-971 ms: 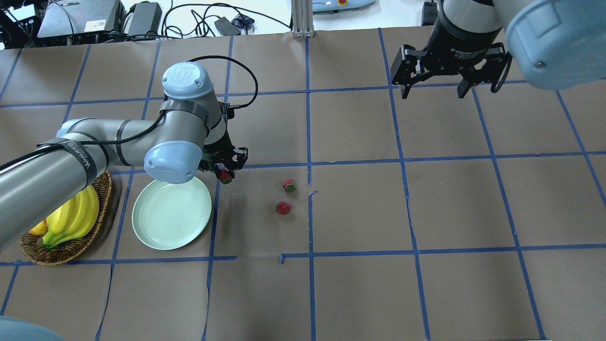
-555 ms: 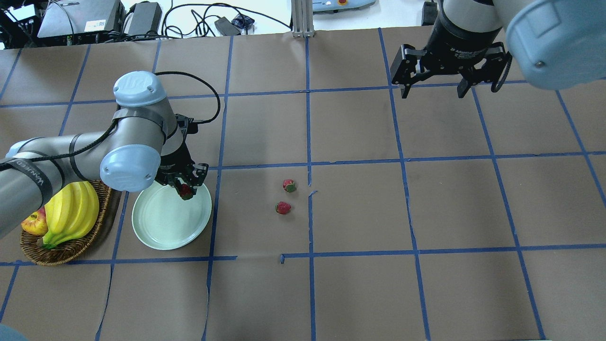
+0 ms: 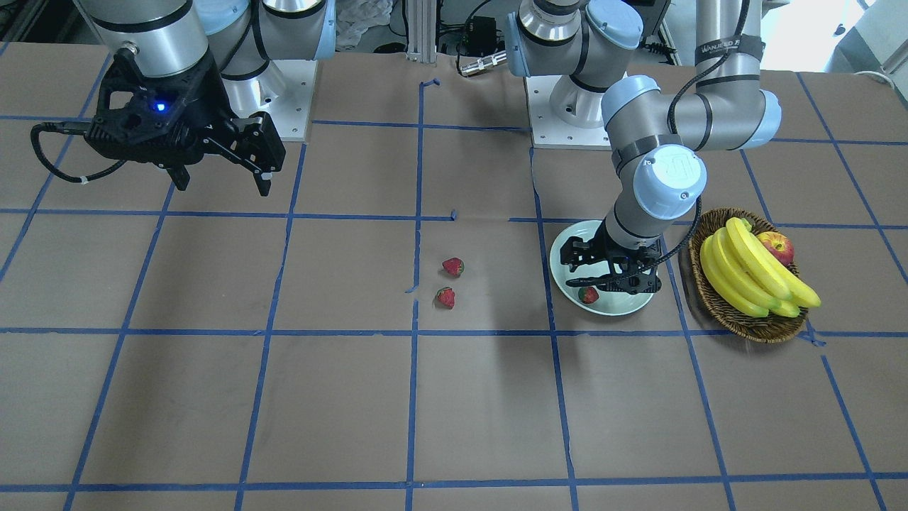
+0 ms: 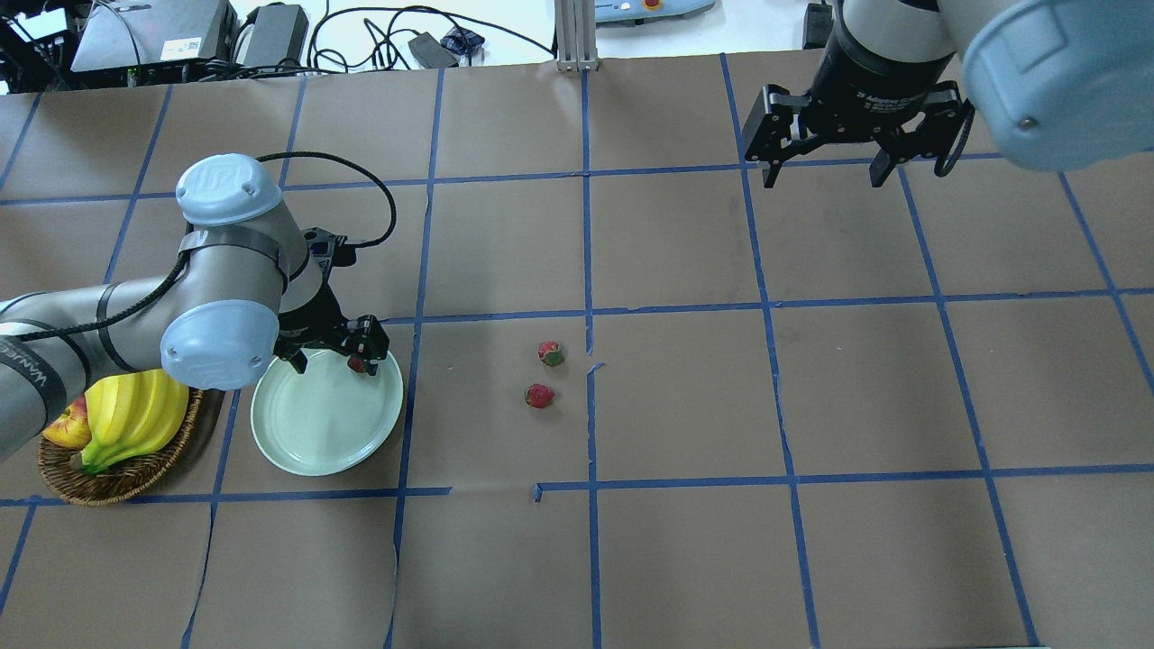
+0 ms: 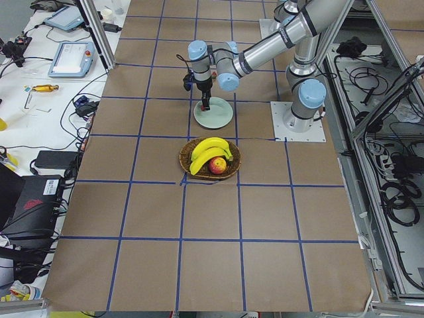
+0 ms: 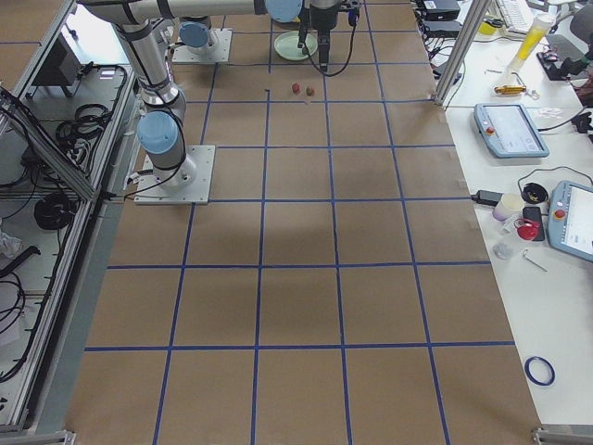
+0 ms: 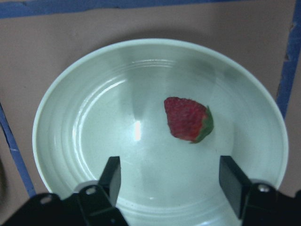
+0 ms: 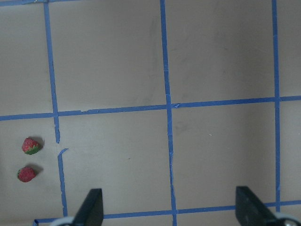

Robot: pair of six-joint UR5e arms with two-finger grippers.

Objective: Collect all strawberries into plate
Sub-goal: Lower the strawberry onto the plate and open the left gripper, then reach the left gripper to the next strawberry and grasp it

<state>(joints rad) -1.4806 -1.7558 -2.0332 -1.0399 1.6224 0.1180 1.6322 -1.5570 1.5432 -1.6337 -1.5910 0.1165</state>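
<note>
- The table [image 4: 685,559] fills my overhead view, brown with blue tape lines;
- the right gripper [image 4: 825,176] hangs at the upper right, jaws spread wide, holding nothing;
- the left gripper [image 4: 332,353] sits low over the plate's upper right rim, jaws wide apart and empty;
- I see a wicker basket [image 4: 126,482] of fruit at the left edge, just beside the plate;
- the plate [image 4: 306,442] lies left of centre;
- the plated strawberry [image 7: 187,119] lies inside it, touching neither finger; the upper strawberry [image 4: 551,353] and lower strawberry [image 4: 539,396] lie near centre, on the table.
</note>
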